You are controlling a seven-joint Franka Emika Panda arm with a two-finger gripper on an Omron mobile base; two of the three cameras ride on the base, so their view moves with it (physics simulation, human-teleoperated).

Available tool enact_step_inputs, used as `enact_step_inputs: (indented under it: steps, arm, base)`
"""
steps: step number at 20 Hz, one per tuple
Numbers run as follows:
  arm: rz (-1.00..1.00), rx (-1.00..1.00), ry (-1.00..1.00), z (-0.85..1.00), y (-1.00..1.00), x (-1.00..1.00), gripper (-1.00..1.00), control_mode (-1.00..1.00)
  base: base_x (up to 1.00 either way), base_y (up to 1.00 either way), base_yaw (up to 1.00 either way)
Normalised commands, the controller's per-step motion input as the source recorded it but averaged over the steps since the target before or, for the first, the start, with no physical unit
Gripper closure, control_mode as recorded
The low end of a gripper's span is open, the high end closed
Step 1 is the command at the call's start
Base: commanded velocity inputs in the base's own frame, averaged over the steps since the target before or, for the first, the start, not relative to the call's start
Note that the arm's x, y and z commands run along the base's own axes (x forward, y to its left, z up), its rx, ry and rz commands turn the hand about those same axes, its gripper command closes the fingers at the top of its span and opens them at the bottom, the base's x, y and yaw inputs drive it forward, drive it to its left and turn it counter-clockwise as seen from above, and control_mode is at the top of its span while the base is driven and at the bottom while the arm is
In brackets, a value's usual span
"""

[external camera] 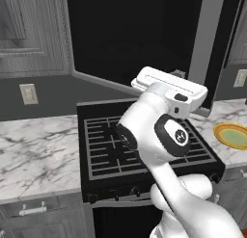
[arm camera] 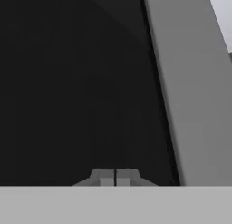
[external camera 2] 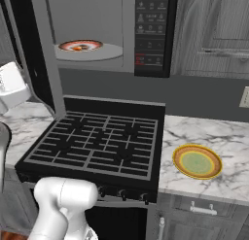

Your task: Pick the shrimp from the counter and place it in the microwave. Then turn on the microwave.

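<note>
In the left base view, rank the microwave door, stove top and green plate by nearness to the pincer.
1. microwave door: right ahead of the shut pincer.
2. stove top: below.
3. green plate: on the counter, far right.

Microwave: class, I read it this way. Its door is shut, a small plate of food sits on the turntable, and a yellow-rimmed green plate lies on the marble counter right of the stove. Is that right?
Not quite. The microwave door is open, not shut: the right base view shows it swung out left, the grey inside exposed. The small plate of food does sit on the turntable, and the yellow-rimmed green plate lies on the counter right of the stove.
</note>
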Motion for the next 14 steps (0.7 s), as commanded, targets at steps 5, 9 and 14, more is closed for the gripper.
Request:
enact_step_inputs:
  steps: [5,9,14]
  arm:
    - [0.32,0.00,0.11,0.00,-0.25,0.21,1.00,-1.00]
    - [0.24,0.00,0.14,0.00,-0.02,0.51,1.00,-1.00]
    - [0.20,0.00,0.11,0.05,0.00,0.58,1.00,-1.00]
  base:
    - [0.00,0.00,0.00]
    - [0.00,0.00,0.00]
    - [0.00,0.00,0.00]
